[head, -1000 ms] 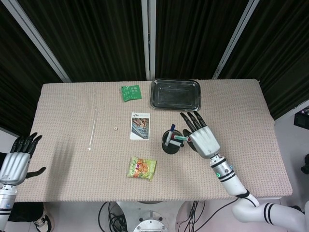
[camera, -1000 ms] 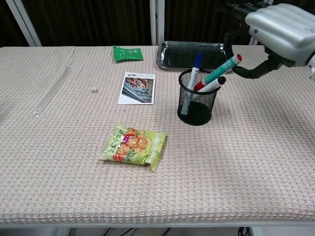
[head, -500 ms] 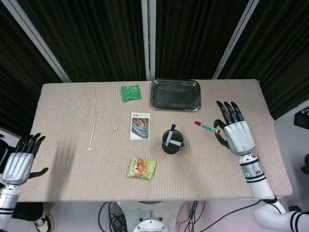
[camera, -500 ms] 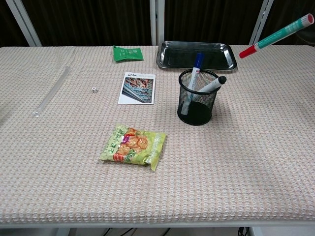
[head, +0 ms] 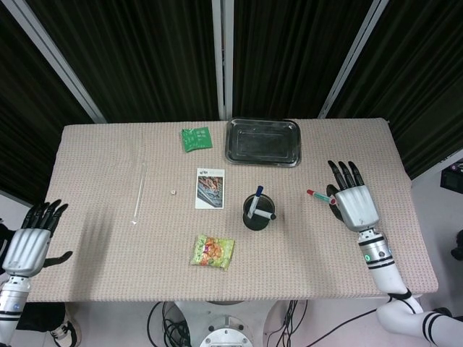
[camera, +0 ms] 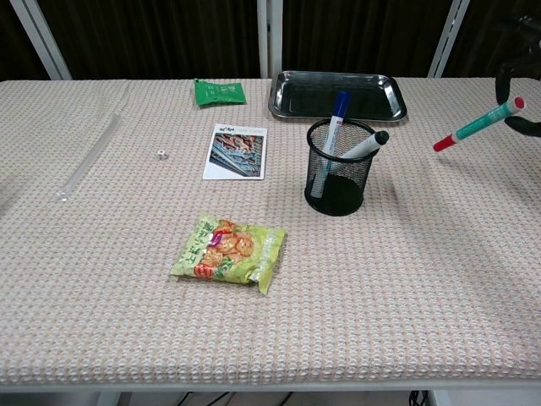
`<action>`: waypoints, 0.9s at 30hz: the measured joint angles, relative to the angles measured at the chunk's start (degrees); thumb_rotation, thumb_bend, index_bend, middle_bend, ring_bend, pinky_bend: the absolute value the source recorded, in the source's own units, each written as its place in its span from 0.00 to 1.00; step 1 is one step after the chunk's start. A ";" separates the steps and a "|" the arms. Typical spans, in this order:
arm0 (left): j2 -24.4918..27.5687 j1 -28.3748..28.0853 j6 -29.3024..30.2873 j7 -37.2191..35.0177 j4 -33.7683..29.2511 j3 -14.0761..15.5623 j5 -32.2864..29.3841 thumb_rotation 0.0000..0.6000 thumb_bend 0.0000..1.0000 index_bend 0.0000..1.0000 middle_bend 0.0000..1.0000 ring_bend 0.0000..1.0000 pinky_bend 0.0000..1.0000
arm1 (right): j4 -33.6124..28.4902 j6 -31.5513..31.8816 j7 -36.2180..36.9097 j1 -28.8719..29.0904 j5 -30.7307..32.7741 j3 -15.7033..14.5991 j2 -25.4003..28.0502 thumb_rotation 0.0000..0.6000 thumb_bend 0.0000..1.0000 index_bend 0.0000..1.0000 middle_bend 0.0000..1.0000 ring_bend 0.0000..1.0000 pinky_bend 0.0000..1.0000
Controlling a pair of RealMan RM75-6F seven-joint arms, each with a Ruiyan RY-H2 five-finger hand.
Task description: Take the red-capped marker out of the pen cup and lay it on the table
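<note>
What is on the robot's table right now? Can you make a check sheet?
Surface: woven mat table.
Job's things: red-capped marker out of the cup, tilted above the table; two markers remain in the cup.
Clutter: tray, green packet, card, snack bag, clear tube, small die.
Hands: right hand holds the marker; left hand off the table's edge, fingers apart.
Cables: some under the table.
Surroundings: dark curtains.

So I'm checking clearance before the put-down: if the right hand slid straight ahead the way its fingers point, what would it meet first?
The right hand, holding the red-capped marker, points toward the far table edge. Only bare cloth shows ahead; the metal tray lies off to its left. The way looks free, though height is unclear.
</note>
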 measured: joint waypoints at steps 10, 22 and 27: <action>0.24 0.25 0.61 -0.39 -0.16 0.08 0.28 1.00 0.12 0.07 0.00 0.00 0.02 | -7.96 -8.58 0.46 1.64 0.25 -2.90 3.16 1.00 0.13 0.00 0.00 0.00 0.00; 0.10 0.32 1.98 0.26 -0.44 0.05 1.60 1.00 0.12 0.07 0.00 0.00 0.02 | -17.72 -4.60 2.93 -1.04 -2.22 -4.82 10.82 1.00 0.14 0.00 0.00 0.00 0.00; -0.34 0.08 2.95 0.90 -0.29 -0.16 2.64 1.00 0.12 0.07 0.00 0.00 0.02 | -18.27 4.53 3.07 -7.55 -2.68 -6.07 13.03 1.00 0.15 0.00 0.00 0.00 0.00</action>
